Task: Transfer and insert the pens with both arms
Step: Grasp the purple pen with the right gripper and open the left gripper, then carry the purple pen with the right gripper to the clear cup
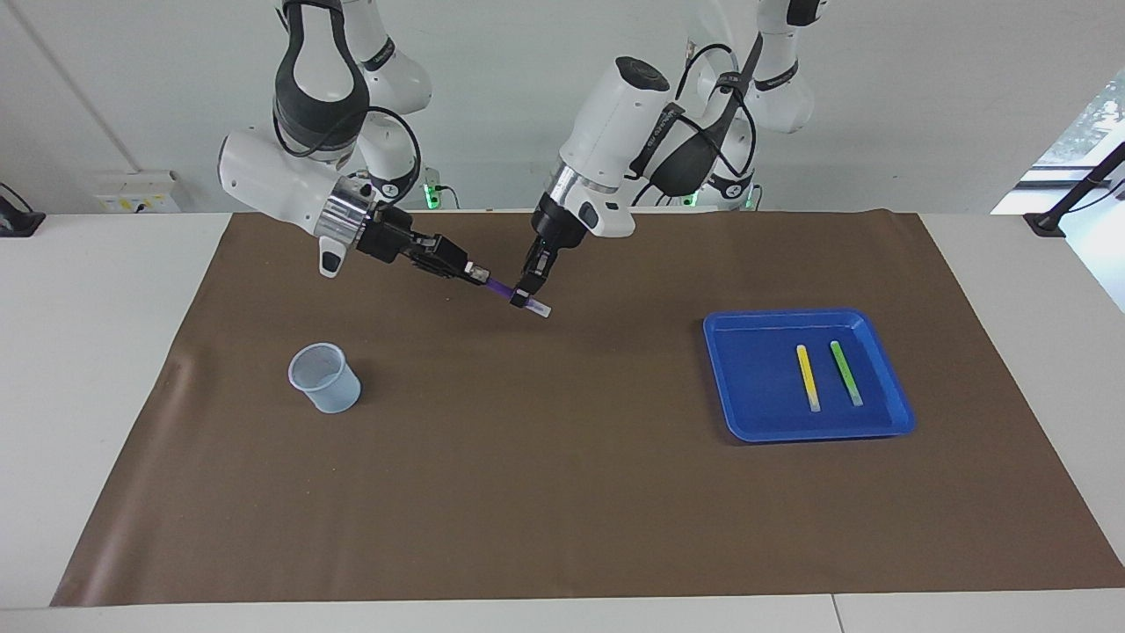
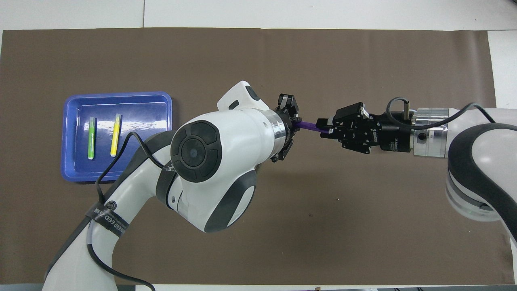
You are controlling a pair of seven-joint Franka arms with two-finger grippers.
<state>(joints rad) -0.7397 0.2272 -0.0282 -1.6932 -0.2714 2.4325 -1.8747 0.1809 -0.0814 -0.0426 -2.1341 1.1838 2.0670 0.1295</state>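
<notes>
Facing view: over mid-bench, left tool (image 1: 530, 297) and right tool (image 1: 475, 274) both clamp the purple pen (image 1: 503, 288), its axis running between them.

Overhead view: purple pen (image 2: 307, 125) bridges both tools; cup hidden under right arm.

Brown mat (image 1: 562, 492) covering white table (image 1: 88, 369). Blue tray (image 1: 756, 413) sitting on mat toward left arm's end. Clear plastic cup (image 1: 324, 378) standing upright toward right arm's end — well apart from tray.

Purple pen (image 2: 309, 125) mostly hidden overhead
</notes>
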